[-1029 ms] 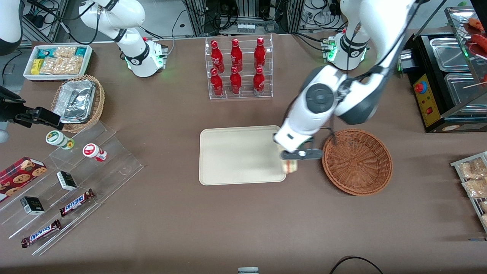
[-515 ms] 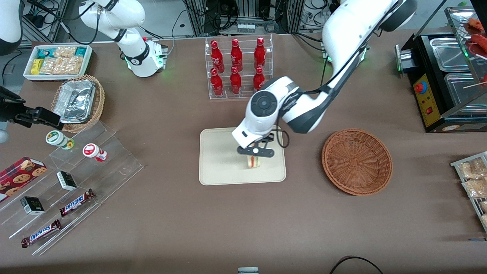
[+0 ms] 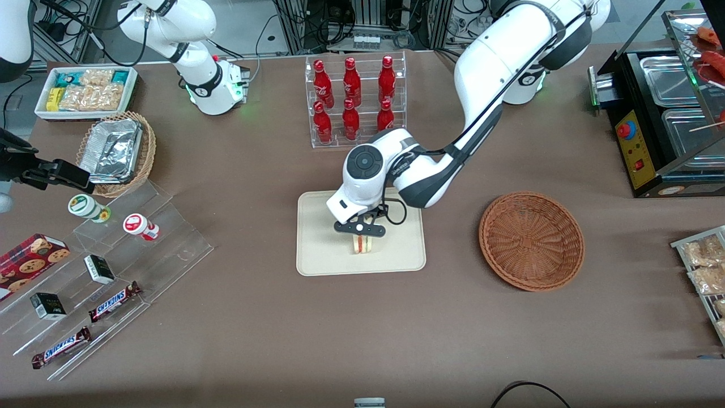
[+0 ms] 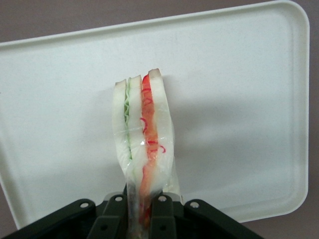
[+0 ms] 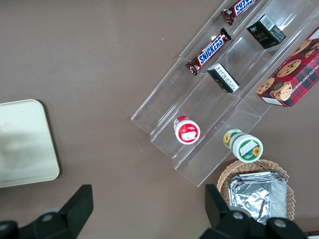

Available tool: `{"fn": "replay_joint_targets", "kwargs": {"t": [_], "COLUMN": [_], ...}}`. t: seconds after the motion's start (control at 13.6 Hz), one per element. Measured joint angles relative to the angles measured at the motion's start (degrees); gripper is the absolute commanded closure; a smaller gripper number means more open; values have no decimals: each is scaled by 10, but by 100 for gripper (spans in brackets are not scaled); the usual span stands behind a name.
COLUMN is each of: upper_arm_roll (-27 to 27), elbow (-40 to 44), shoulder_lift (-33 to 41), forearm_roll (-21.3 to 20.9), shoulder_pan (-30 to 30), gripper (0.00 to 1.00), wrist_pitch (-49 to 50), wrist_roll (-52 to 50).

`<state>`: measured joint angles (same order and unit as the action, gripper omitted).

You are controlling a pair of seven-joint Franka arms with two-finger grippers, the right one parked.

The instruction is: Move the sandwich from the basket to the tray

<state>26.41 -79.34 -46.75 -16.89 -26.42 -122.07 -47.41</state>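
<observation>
While the tool [image 3: 361,229] is gripping the sandwich [image 3: 362,244] by its narrow end, the wedge is sticking out sideways from it. It is hanging over the tray [image 3: 317,226] near the desk's centre.

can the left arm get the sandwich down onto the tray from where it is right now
Probably yes. The pincer is shut on the sandwich and hangs directly over the tray, whose surface under it is bare. Nothing shows between the sandwich and the tray, so lowering and letting go should do it.
</observation>
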Motion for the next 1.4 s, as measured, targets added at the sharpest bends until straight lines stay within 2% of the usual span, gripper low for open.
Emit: {"fn": "replay_joint_targets", "kwargs": {"t": [0.22,0.29,0.37,0.44,0.96,1.4], "upper_arm_roll": [0,0,0,0,-1,-4], "elbow": [3,3,3,3,21,36], "shoulder_lift": [-10,-14,-18,-21,-18,66], "forearm_roll": [-1,-4,-11,-15,-19,-18], "shoulder_pan": [-6,-7,-7,-7,-6,37], "gripper": [100,87,22,0,0,0], "wrist_pitch": [-2,-5,-10,-11,-13,23], "wrist_roll": [-1,-1,-2,-3,-8,-33]}}
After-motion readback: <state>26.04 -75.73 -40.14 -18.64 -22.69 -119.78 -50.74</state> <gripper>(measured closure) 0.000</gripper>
